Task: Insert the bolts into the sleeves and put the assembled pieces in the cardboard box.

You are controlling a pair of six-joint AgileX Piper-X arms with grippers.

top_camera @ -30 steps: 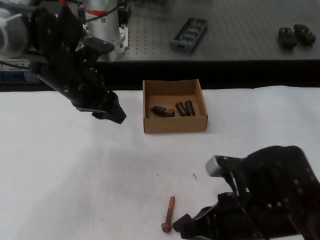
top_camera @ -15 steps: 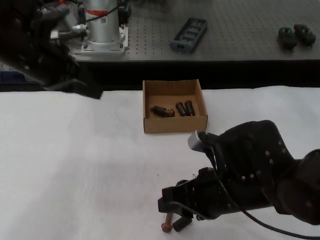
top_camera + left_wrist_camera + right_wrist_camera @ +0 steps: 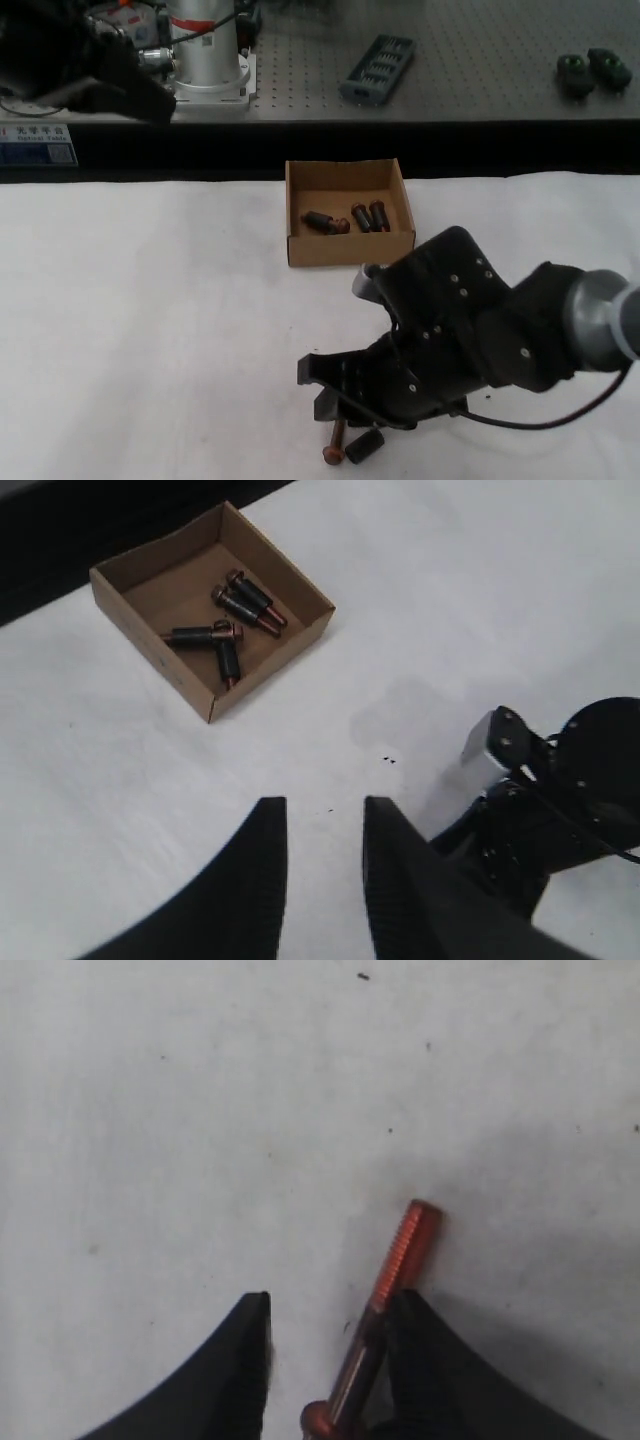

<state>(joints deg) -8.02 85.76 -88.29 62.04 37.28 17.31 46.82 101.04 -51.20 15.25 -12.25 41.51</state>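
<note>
An orange bolt (image 3: 392,1282) lies flat on the white cloth between the fingers of my right gripper (image 3: 330,1305), close against one finger (image 3: 420,1360). That gripper is open and low over the cloth; in the high view it sits near the front edge (image 3: 342,428), with the bolt's head (image 3: 333,453) poking out below it. The cardboard box (image 3: 297,250) stands behind it and holds four assembled pieces (image 3: 352,218). My left gripper (image 3: 320,825) is partly closed and holds nothing, raised high and looking down on the box (image 3: 262,665). Its arm (image 3: 90,70) is at the far left back.
Behind the cloth runs a perforated metal bench with a grey rack (image 3: 378,68), two dark green-capped parts (image 3: 593,72) and a metal post base (image 3: 205,60). Wide bare cloth lies left of the box and of the right arm (image 3: 480,330).
The right arm swung left and lowered its open gripper around the bolt. The left arm drew back and up to the far left, away from the box.
</note>
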